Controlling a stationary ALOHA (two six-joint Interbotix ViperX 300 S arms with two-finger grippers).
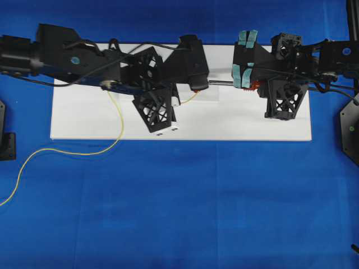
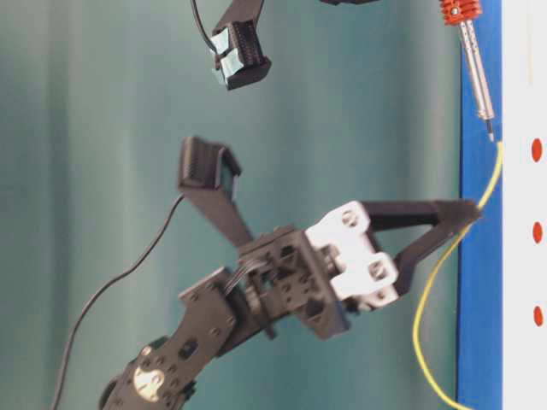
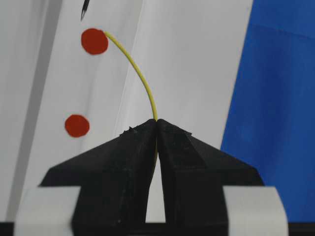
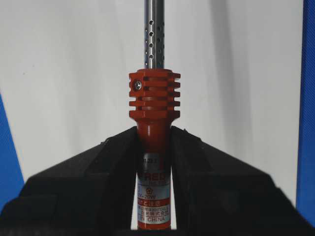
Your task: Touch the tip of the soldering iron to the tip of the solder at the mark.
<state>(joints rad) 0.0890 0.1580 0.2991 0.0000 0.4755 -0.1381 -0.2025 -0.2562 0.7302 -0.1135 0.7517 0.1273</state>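
Observation:
My left gripper (image 3: 157, 122) is shut on the thin yellow solder (image 3: 140, 76). The wire arcs up and left from the fingertips. The tip of the solder (image 3: 106, 34) hovers over a red round mark (image 3: 94, 41) on the white board. My right gripper (image 4: 154, 130) is shut on the red-orange handle of the soldering iron (image 4: 154, 98), whose perforated metal shaft points away from it. The tip of the soldering iron (image 3: 84, 10) hovers just beyond the mark, a short gap from the solder's end; the table-level view shows the same small gap (image 2: 491, 133).
The white board (image 1: 235, 126) lies on blue cloth. Another red mark (image 3: 77, 125) sits nearer my left gripper, and more marks (image 2: 537, 232) line the board. The solder's slack (image 1: 84, 151) trails off the board's front edge to the left. Black cords hang by both arms.

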